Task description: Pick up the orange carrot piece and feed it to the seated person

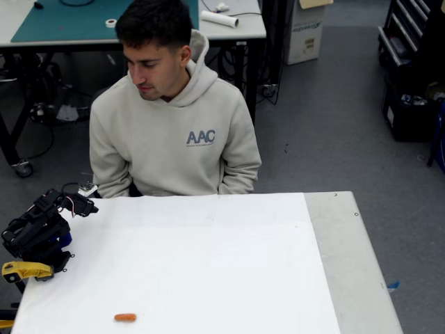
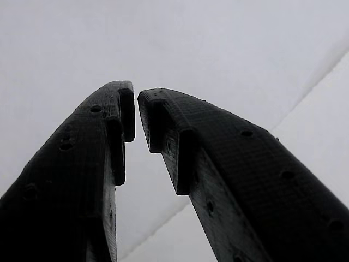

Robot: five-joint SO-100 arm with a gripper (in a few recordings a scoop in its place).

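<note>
I see the carrot piece [image 1: 125,317] lying crosswise near the table's front edge, right of my gripper [image 2: 136,98]; fingers nearly closed, empty

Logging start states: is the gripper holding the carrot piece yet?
No. The gripper is shut on nothing in the wrist view; the orange carrot piece lies flat on the white table.
</note>
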